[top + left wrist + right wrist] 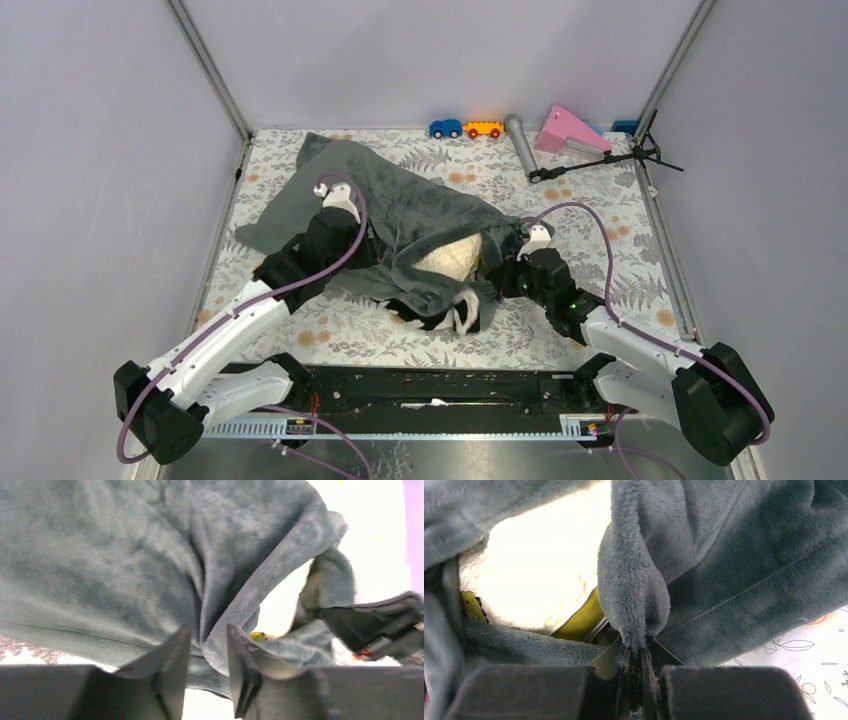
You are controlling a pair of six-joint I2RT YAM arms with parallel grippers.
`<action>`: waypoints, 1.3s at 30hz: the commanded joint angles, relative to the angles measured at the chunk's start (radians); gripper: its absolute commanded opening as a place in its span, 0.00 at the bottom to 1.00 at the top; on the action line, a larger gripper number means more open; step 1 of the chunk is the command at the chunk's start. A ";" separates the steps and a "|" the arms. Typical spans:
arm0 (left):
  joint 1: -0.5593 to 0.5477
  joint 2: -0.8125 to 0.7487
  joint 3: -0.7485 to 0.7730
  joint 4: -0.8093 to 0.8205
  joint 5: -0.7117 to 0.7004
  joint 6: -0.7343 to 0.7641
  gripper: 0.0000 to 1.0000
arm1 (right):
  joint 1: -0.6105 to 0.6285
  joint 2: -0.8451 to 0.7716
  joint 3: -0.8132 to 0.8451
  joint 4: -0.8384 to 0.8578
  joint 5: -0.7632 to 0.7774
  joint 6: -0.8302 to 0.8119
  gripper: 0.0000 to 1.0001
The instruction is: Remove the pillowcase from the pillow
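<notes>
Right gripper clamps a pillowcase fold; left gripper has yet to clamp one. Pull them apart toward the frame edges, baring the pillow [447,260]; don't pinch it.

The pillowcase [400,215] lies in the middle of the table [600,270], reaching from the far left toward the near centre. The pillow [450,260] is inside it and shows through the opening on the near right side. The left hand [207,635] is open above the pillowcase, left of the opening; the right hand [641,652] pinches the edge at its right. Along the far edge stand two toy cars [446,128], then a tube [521,143], a wedge [570,130] and a stand [600,158] to the right.
</notes>
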State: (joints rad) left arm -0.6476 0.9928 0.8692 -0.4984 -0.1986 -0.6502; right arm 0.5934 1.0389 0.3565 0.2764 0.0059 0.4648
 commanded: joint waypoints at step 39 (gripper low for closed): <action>-0.348 1.003 0.743 -0.308 -0.356 0.159 0.83 | -0.017 -0.164 -0.083 0.029 0.116 0.020 0.00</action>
State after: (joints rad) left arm -1.0447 1.9778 1.6024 -0.7372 -0.4831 -0.4583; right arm 0.5869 0.8928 0.2852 0.2825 0.0483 0.4793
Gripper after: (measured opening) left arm 0.840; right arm 0.100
